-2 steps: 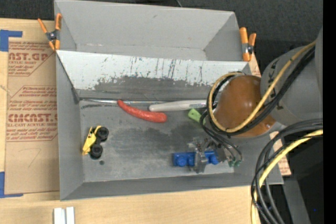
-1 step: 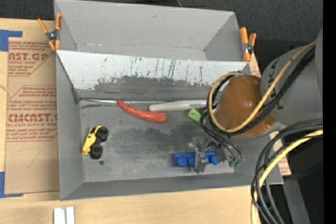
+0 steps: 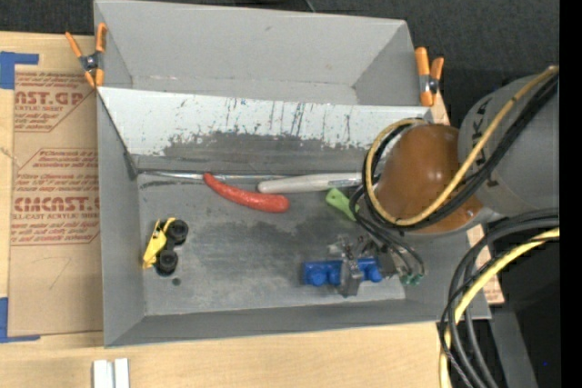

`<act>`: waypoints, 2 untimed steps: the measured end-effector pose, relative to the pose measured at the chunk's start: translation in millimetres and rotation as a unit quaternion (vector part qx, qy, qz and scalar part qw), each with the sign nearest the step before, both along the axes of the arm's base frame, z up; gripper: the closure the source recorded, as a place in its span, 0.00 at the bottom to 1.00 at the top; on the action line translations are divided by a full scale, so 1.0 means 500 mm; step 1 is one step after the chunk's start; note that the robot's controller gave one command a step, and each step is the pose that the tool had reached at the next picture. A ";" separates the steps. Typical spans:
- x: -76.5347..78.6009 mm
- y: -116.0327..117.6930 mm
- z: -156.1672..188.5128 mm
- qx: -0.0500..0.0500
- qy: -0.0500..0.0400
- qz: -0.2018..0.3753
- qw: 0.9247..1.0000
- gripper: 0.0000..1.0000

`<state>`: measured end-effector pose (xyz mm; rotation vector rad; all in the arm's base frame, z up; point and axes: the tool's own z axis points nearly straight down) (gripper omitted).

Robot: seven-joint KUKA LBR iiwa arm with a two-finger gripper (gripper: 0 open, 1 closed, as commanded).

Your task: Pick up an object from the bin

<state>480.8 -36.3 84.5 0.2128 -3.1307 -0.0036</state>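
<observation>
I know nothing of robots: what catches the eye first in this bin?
The arm's orange-brown cover looms in from the right, its gripper down over a blue block at the bin's front right. A red sausage-like thing lies mid-bin; a yellow toy car sits at the left.

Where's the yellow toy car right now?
The yellow toy car lies near the bin's left wall, down-left of the red sausage-shaped piece, well apart from the gripper.

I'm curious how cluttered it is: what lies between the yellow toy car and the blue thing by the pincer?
Nothing: the camera view shows bare bin floor between the yellow toy car and the blue thing at the pincer.
</observation>
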 end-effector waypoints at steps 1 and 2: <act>-0.001 0.001 0.045 0.000 0.001 0.000 1.000 1.00; -0.001 0.003 0.079 0.000 0.001 0.000 1.000 1.00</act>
